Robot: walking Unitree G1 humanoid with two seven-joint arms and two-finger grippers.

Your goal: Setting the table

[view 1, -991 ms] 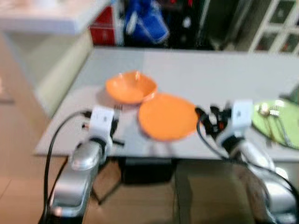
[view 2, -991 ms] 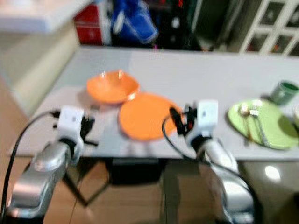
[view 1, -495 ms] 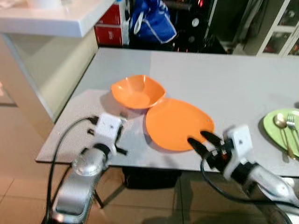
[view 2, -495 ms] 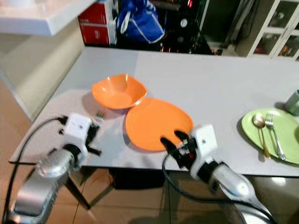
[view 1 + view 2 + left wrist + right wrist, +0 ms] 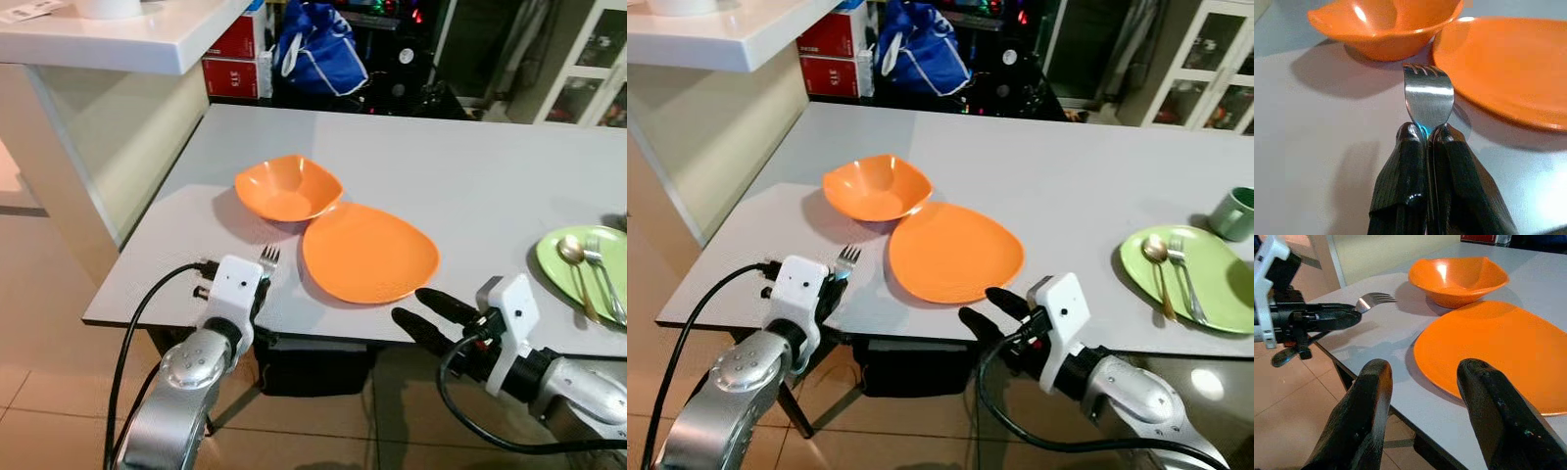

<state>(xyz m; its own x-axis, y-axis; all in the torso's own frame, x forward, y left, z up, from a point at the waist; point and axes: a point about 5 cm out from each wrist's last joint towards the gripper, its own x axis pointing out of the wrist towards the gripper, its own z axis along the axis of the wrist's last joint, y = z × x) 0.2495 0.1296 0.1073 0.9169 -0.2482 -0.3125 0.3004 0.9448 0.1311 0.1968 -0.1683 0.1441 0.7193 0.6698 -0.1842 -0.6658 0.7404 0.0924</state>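
The left gripper (image 5: 1426, 139) is clamped tight on a silver fork (image 5: 1428, 95), its 2 black fingers (image 5: 1405, 166) pressed together on the neck just below the head. The fork's long axis runs straight on from the fingers, so the tines point away from the robot across the grey bench (image 5: 490, 166), toward the gap where the orange bowl (image 5: 288, 186) and the orange plate (image 5: 369, 253) meet. In the left wrist view the head is held just above the bench surface, casting a shadow below it, near the front-left corner of the bench. The handle is hidden between the fingers.

The orange bowl sits on the bench beyond the fork, and the orange plate lies just beside it on the robot's right, its rim touching or nearly touching the bowl. The fork's tines are near both but touch neither.

The right gripper (image 5: 988, 306) hovers at the front edge of the bench, just short of the plate's near rim, with its 2 fingers (image 5: 1369, 396) spread wide and nothing between them.

Far to the right on the bench lies a green plate (image 5: 1195, 284) bearing a spoon (image 5: 1157, 264) and a second fork (image 5: 1183, 276), both lying lengthwise toward the robot. A green mug (image 5: 1234, 212) stands just behind it. A blue bag (image 5: 318, 49) sits beyond the far side of the bench.
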